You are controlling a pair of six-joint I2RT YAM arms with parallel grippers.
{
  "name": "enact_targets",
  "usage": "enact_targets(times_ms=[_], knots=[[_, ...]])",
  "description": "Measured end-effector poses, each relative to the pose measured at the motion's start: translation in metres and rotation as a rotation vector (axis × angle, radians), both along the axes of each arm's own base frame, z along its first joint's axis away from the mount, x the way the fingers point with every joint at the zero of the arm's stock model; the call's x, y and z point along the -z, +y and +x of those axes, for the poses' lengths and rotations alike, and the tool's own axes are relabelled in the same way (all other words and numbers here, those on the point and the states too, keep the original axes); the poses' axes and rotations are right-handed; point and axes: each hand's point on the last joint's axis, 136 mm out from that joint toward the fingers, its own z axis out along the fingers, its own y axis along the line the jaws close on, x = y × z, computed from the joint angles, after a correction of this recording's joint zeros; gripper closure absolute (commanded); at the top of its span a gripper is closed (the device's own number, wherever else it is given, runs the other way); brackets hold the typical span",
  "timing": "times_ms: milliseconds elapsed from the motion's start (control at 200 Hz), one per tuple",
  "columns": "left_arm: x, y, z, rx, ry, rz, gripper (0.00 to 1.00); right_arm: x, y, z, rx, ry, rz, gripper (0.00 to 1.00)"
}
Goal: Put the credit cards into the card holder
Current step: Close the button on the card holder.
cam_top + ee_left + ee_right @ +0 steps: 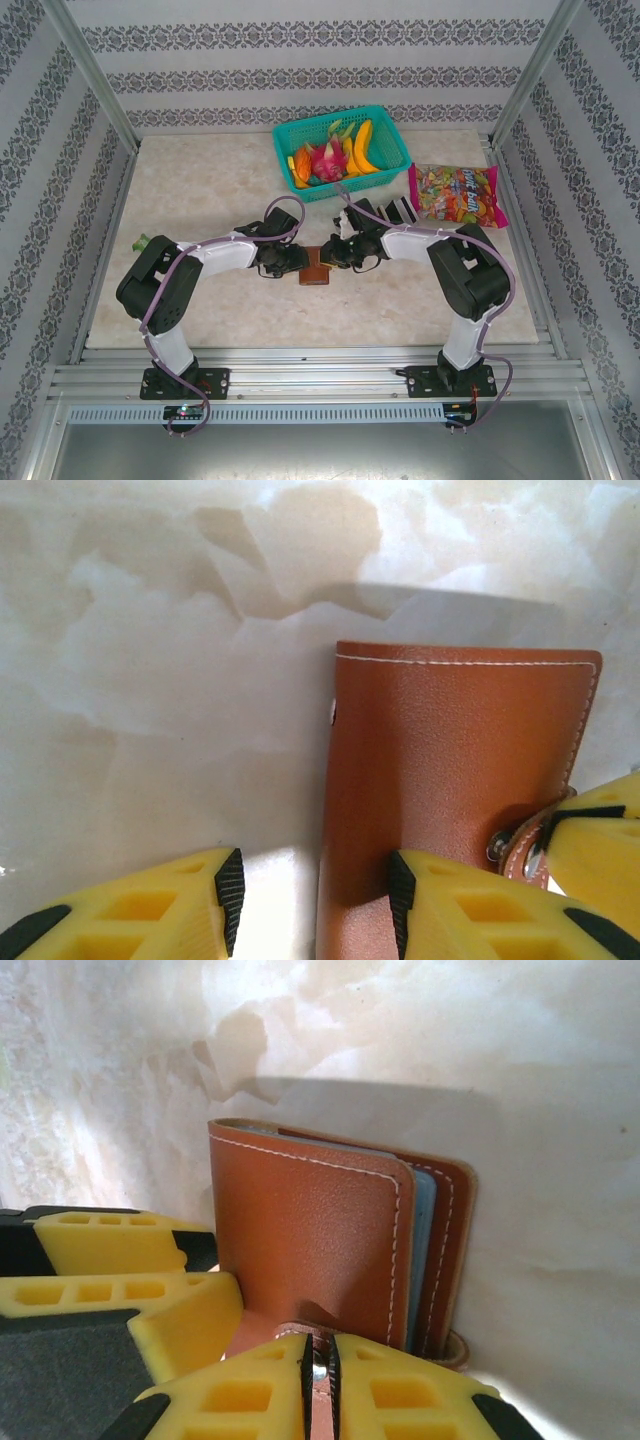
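Card holder (315,268) is parked on the table (200,190), well short of the green basket (398,137) that's set beyond it; it's sandwiched between the two pincers, approached by the left gripper (315,890) from its left and the right gripper (318,1380) from its right.

Right gripper's jaws are pressed nearly together and clamped on the holder's snap tab (530,845); the rivet can be seen right in the pinch from the right wrist. Left gripper's jaws are held apart with nothing clamped; the holder's left edge is caught in the gap, one pad looks laid against the leather cover, the other is left clear of it over bare table.

The holder is folded shut-ish; a sliver of grey-blue slots (424,1250) is shown between the covers on the side away from the left gripper. It seems to be tipped up rather than laid flat, though that can't be called for sure.

Credit cards (400,210) are probably the dark striped bits beyond and to the right of the holder, just beside the candy bag (458,193); too small to be sure. If so, they're nearer the right arm, which is tied up on the tab; presumably the holder has to be opened first, tab pulled rightward while the cover is braced from the left.
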Motion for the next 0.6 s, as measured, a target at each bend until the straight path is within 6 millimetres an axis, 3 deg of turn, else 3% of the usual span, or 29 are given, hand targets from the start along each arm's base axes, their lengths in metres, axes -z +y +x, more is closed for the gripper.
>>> enact_targets(times_ms=[200, 600], knots=[[-0.001, -0.001, -0.001, 0.018, -0.019, -0.012, 0.54, 0.000, 0.002, 0.002, -0.001, -0.007, -0.001, 0.85], [0.000, -0.009, 0.000, 0.038, -0.027, -0.035, 0.69, 0.002, 0.010, 0.003, -0.032, -0.017, -0.063, 0.86]])
